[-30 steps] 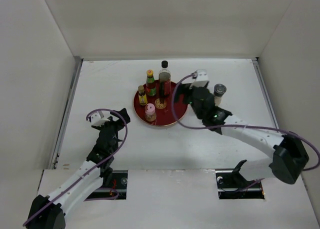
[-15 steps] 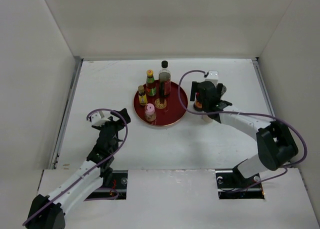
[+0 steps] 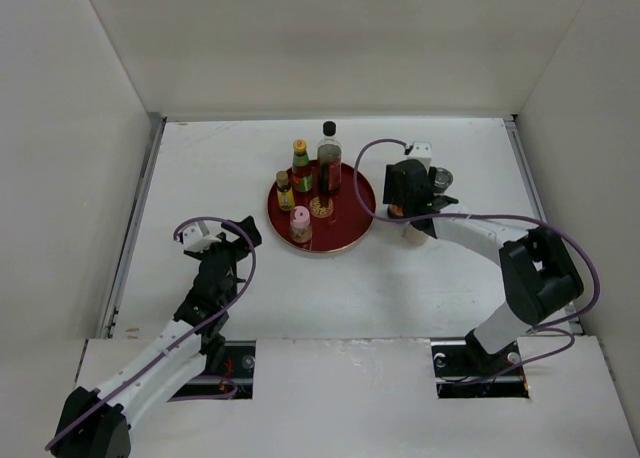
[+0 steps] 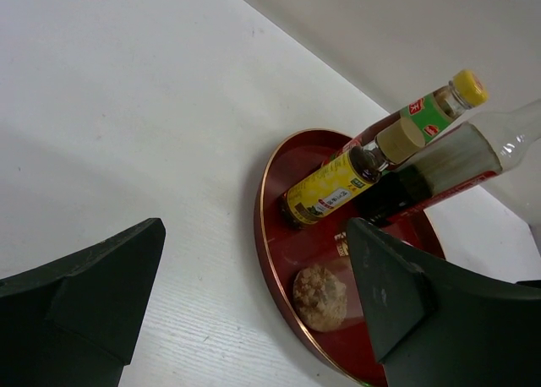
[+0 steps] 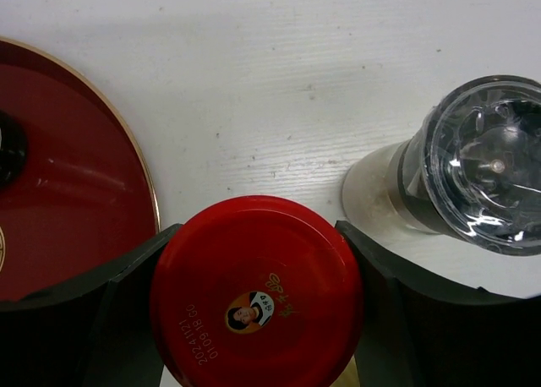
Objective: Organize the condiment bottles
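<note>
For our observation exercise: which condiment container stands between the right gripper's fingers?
The round red-lidded jar, off the red tray; the clear-topped grey bottle beside it stands outside the fingers.

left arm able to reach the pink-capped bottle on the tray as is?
Probably yes. The left gripper is open and faces the tray; the pink-capped bottle stands at its near-left rim, only bare table between, other bottles behind it.

**Four on, two off**

Four are set upright on the red tray (image 3: pixel 335 236): the black-capped bottle (image 3: pixel 328 156), yellow-capped bottle (image 3: pixel 299 162), cream-capped bottle (image 3: pixel 284 189) and pink-capped jar (image 3: pixel 300 224). The red-lidded jar (image 5: pixel 256 290) and grey-capped bottle (image 5: pixel 473 163) are set just off it, on the surface (image 5: pixel 279 83).
</note>
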Available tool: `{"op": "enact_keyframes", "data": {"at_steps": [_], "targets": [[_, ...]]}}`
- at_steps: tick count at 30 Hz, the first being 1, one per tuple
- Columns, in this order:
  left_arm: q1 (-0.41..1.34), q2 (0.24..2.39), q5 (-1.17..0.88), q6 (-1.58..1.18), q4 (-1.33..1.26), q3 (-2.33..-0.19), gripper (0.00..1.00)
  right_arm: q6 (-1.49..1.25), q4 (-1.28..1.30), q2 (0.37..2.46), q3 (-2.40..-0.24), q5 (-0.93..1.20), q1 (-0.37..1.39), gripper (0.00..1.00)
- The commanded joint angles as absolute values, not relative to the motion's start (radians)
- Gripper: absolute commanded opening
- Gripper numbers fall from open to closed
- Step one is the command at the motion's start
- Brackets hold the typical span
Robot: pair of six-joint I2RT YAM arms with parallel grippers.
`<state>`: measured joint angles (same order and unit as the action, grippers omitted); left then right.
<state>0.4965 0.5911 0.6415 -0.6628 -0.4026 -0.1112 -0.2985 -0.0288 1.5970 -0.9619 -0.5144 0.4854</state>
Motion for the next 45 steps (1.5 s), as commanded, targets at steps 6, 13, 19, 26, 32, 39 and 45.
{"op": "enact_keyframes", "data": {"at_steps": [6,13,19,26,32,39,45], "targets": [[0.489,0.584,0.635,-0.672,-0.449,-0.106,0.89,-0.224,-0.143,1.414,-1.080,-0.554,0.574,0.56],[0.487,0.575,0.635,-0.672,-0.449,-0.104,0.89,-0.222,-0.196,1.538,-1.169,-0.519,0.737,0.56],[0.493,0.577,0.632,-0.670,-0.445,-0.109,0.89,-0.204,-0.258,1.716,-1.301,-0.500,0.798,0.56],[0.492,0.586,0.624,-0.670,-0.448,-0.112,0.89,-0.199,-0.290,1.865,-1.388,-0.506,0.814,0.57],[0.484,0.595,0.620,-0.670,-0.448,-0.112,0.89,-0.206,-0.330,1.905,-1.378,-0.552,0.818,0.70],[0.482,0.600,0.620,-0.670,-0.449,-0.112,0.89,-0.241,-0.264,1.815,-1.322,-0.569,0.837,0.93],[0.478,0.591,0.620,-0.670,-0.445,-0.110,0.89,-0.250,-0.199,1.616,-1.166,-0.597,0.857,0.92]]}}
